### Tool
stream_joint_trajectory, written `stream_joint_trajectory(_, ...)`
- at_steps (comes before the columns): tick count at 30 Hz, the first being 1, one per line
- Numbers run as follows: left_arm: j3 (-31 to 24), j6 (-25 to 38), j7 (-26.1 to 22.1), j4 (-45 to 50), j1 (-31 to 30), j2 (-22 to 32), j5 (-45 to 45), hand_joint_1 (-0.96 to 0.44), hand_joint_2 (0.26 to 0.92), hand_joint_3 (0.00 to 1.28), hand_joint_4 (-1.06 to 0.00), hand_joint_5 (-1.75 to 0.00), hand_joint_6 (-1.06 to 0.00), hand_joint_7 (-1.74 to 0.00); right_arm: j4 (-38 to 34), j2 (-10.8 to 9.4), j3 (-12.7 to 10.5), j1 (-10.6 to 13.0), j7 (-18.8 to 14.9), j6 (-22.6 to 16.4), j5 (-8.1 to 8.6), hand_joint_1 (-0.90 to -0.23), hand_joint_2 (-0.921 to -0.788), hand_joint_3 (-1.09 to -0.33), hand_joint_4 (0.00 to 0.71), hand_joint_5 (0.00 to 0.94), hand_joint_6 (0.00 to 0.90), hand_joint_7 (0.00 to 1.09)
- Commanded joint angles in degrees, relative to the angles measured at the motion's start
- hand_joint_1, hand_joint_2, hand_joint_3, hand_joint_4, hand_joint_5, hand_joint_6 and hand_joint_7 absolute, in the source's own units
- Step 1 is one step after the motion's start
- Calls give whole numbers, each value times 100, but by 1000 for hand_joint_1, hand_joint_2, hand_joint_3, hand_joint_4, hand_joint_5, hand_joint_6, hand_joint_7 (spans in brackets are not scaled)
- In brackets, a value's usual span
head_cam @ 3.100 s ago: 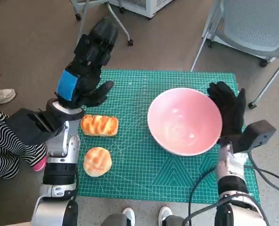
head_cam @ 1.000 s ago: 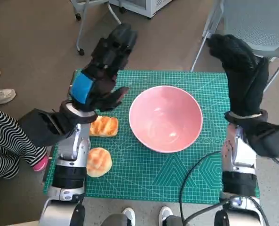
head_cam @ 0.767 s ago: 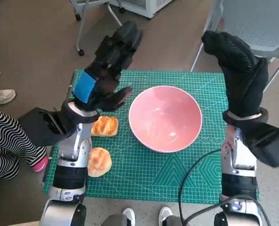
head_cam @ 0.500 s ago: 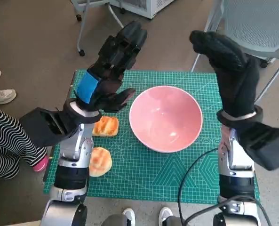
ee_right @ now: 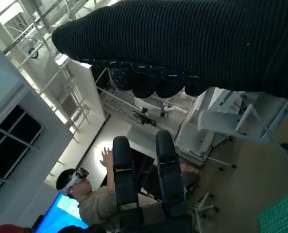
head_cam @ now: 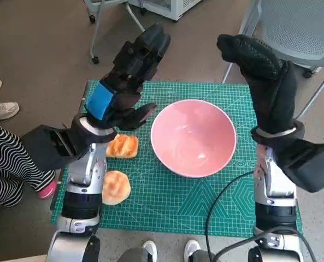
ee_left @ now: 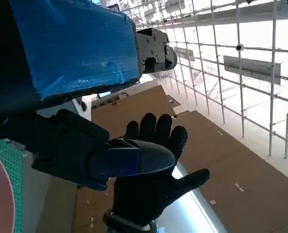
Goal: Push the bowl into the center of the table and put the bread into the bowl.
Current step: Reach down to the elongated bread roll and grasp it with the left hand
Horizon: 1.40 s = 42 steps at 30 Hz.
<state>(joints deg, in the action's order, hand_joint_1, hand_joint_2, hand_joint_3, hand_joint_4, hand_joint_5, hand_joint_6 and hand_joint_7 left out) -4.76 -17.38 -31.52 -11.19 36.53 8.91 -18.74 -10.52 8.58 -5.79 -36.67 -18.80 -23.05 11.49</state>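
A pink bowl [head_cam: 193, 137] sits empty near the middle of the green cutting mat [head_cam: 216, 210]. Two golden bread rolls lie left of it: a long one [head_cam: 122, 146] close to the bowl and a round one [head_cam: 116, 187] nearer the front edge. My left hand [head_cam: 123, 82] is raised above the mat's left part, over the long roll, fingers spread and holding nothing. My right hand [head_cam: 263, 79] is raised high above the bowl's right side, fingers apart and empty. In the left wrist view the gloved right hand [ee_left: 151, 182] shows spread beyond my left fingers [ee_left: 119, 160].
Chairs stand beyond the mat, one at the back left [head_cam: 110, 11] and a grey mesh one at the back right [head_cam: 301, 27]. A person's striped leg [head_cam: 9, 164] and shoes are at the left. A person wearing a headset [ee_right: 93, 194] appears in the right wrist view.
The bowl has slid left from the right side to the mat's middle. My right hand left the bowl's rim and rose high; my left hand shifted right.
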Motion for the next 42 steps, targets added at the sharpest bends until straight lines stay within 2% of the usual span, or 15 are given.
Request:
stream_joint_trajectory(1, -235, -285, -22, 84, 25, 702, 441, -673, 921, 401, -28, -11, 1, -333, 54, -23, 32, 189, 72, 117, -31, -740, -921, -682, 195, 23, -1, 688)
stream_joint_trajectory(3, -295, -365, 9, 129, 68, 1190, 895, -693, 921, 392, -39, -16, 1, -340, 80, -22, 31, 206, 77, 126, -20, -740, -921, -681, 196, 23, -1, 688)
stream_joint_trajectory(6, -346, -68, -98, 407, 66, 1962, 1391, -713, 921, 363, -51, -20, 1, -346, 93, -13, 11, 233, 72, 116, 3, -741, -921, -679, 197, 23, -1, 691)
stream_joint_trajectory(9, -371, 333, -405, 612, 97, 2635, 1571, -681, 911, 200, -75, -14, -23, -342, 99, -4, -6, 248, 72, 104, 14, -733, -921, -677, 197, 21, -1, 687)
stream_joint_trajectory(12, -360, 650, -679, 821, 76, 3205, 1749, -659, 912, 108, -78, -5, -31, -337, 76, 6, -24, 247, 89, 72, -7, -721, -921, -676, 198, 21, -1, 682)
stream_joint_trajectory(15, -336, 982, -815, 1045, 8, 3556, 1862, -615, 876, 40, -84, -4, -50, -341, 44, 11, -37, 241, 101, 42, -21, -707, -921, -684, 201, 21, -1, 664)
stream_joint_trajectory(22, -244, 1365, -984, 1303, -234, 3898, 1864, -524, 794, 3, -113, -6, -119, -276, -102, -3, -50, 187, 106, -37, -10, -689, -921, -697, 200, 17, -1, 626)
stream_joint_trajectory(27, -173, 1597, -1077, 1418, -356, 3998, 1888, -462, 769, 1, -127, -3, -155, -217, -138, -18, -39, 175, 106, -69, -9, -686, -921, -701, 198, 15, -1, 613)
stream_joint_trajectory(35, 90, 1916, -1166, 1493, -538, 4099, 2188, -412, 761, 1, -131, 0, -186, -136, -165, -21, -41, 149, 70, -60, 48, -693, -921, -706, 195, 12, -1, 606)
stream_joint_trajectory(42, 502, 2148, -1101, 1701, -634, 4162, 2870, -436, 768, 2, -131, 0, -212, -82, -179, -13, -50, 142, 23, -52, 110, -695, -921, -706, 193, 10, -1, 600)
